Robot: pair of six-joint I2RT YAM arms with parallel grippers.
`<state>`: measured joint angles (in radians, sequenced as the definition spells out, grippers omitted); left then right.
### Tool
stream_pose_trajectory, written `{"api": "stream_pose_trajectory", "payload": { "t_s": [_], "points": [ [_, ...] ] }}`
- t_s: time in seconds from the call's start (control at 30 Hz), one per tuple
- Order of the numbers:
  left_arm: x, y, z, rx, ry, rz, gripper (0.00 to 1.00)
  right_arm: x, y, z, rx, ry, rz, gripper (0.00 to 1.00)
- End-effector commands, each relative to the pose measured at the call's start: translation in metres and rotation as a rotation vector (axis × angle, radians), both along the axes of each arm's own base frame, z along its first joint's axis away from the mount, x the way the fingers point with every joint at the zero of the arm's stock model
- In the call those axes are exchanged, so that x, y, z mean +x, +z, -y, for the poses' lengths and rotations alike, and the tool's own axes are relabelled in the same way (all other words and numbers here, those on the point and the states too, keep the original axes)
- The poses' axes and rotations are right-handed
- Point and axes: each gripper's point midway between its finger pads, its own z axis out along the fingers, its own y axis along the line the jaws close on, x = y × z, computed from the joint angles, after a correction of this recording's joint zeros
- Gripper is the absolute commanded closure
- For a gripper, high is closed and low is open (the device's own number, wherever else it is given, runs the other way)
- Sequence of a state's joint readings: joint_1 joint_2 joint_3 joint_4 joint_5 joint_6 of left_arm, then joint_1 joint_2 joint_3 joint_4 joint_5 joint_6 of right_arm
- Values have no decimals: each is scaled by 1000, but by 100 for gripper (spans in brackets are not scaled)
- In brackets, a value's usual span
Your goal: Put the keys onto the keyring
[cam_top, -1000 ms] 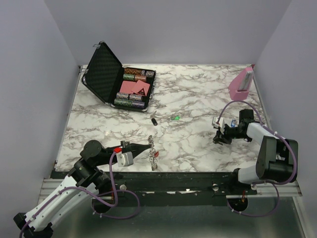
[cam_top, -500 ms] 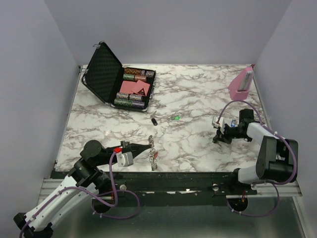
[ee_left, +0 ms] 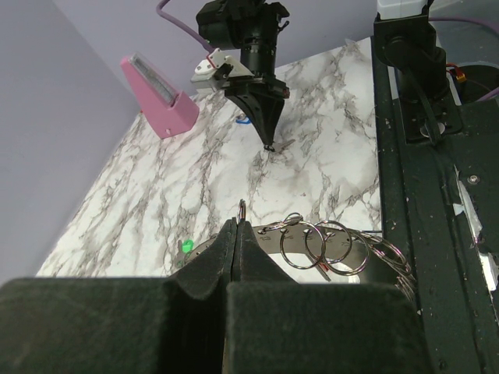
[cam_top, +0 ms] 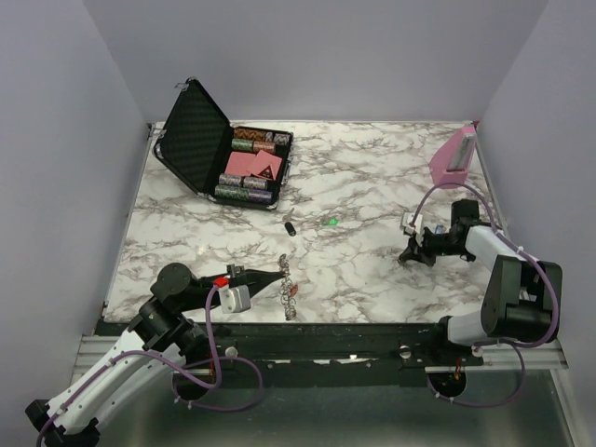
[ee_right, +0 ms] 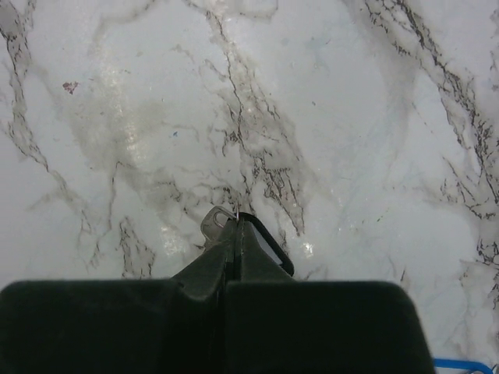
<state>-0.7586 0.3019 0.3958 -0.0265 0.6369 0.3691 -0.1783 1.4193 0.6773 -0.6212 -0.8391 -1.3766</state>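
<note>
The black-and-white jointed left arm [cam_top: 110, 377] reaches low from its base toward the right, forearm near level; its black two-finger left gripper [cam_top: 277, 273] has the jaws pressed together (one loop of the thin silvery metal keyring [ee_left: 242, 209] nipped at the tips); the black-and-white jointed right arm [cam_top: 486, 246] bends leftward, wrist tipped down; its black two-finger right gripper [cam_top: 410, 255] is closed on a small silvery key [ee_right: 215, 222].

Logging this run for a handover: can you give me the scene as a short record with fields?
left gripper: jaws shut on the keyring
right gripper: jaws shut on a silvery key, head colour hidden
loose keys: green-headed key, black-headed key, on the table
on keyring: red-headed key
other: open case back left, pink stand back right
</note>
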Motion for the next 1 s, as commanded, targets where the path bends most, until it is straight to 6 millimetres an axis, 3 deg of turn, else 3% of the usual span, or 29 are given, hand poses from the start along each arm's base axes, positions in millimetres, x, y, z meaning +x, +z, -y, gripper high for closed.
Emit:
{"api": "stream_pose_trajectory", "payload": {
  "t_s": [0.0, 0.27, 0.73, 0.97],
  "points": [
    [-4, 10, 1, -25, -24, 26, 100, 3, 20, -11, 85, 1, -7, 100],
    [-3, 9, 1, -23, -21, 21, 100, 6, 49, -25, 203, 0, -24, 100],
    [0, 4, 2, -13, -11, 10, 100, -3, 126, -61, 537, 78, -44, 100],
    [2, 2, 3, -7, -4, 0, 100, -10, 162, -69, 648, 111, -47, 100]
  ]
}}
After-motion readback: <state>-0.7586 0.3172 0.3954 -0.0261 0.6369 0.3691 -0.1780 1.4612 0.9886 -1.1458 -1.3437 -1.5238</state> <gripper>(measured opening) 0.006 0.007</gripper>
